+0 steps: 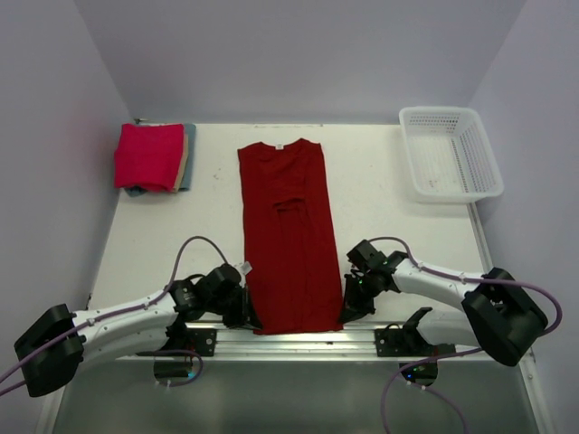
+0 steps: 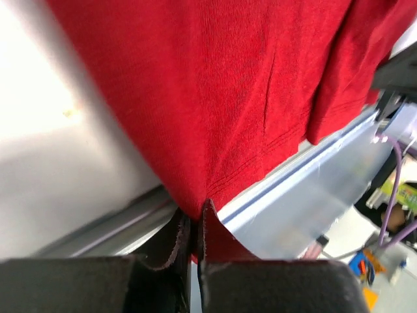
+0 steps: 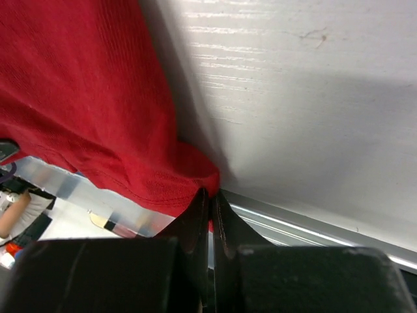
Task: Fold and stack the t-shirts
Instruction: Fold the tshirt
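Top external: one dark crimson t-shirt (image 1: pixel 288 240) is spread lengthwise on the counter (image 1: pixel 389 226), its near hem corners pinched by two closed claws (left claw (image 2: pixel 194 225), right claw (image 3: pixel 210 202)). One pinkish-red tee (image 1: pixel 147 155) is stacked on a blue-grey tee (image 1: pixel 189 158) far left; one basket (image 1: pixel 450 154) is seen far right.

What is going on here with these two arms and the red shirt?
Two robot arms are folding a dark crimson cloth t-shirt, which lies on the white table, already folded into a long strip. The left end effector and right end effector each pinch a near hem corner. A brighter pinkish-red cloth t-shirt, already folded, sits at the far left.
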Controlling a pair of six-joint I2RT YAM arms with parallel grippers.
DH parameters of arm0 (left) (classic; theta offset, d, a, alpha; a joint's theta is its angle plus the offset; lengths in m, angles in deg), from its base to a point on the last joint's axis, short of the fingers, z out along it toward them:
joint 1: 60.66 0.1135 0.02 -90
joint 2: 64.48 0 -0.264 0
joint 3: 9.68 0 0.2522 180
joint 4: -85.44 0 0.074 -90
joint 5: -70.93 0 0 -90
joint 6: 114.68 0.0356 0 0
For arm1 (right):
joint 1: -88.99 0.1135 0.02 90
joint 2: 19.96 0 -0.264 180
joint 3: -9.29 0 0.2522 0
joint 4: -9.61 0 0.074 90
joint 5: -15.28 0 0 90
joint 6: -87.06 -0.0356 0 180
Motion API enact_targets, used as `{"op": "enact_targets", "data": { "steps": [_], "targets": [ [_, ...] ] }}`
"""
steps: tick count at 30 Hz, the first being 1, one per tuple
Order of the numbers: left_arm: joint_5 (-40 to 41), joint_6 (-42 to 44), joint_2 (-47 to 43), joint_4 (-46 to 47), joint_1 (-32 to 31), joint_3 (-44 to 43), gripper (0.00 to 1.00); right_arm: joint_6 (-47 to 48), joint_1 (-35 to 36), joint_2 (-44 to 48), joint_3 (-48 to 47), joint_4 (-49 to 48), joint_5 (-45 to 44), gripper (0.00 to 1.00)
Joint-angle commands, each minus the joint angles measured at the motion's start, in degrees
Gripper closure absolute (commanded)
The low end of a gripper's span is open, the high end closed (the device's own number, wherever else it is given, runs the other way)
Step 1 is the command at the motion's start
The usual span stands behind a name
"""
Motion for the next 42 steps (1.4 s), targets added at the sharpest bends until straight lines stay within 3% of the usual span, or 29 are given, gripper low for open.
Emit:
{"op": "enact_targets", "data": {
  "steps": [1,9,20,42],
  "targets": [
    [-2.1,0.8,-0.3,-5.1,-0.9,-0.1,1.0,-0.3,0.7,1.5,-0.9,1.4,-0.7,1.0],
    [0.6,3.6,-1.5,-11.2,-1.0,-7.1,1.0,2.4,0.8,7.7,-7.5,8.0,-3.3,1.0],
    [14.7,11.1,-0.3,-17.5,-0.9,-17.8,1.0,9.3,0.8,6.9,-15.3,9.3,-9.2,1.0],
    [37.1,23.2,4.8,-8.6,-0.4,-20.2,1.0,19.6,0.7,-4.6,-28.6,4.9,-24.6,1.0]
  ]
}}
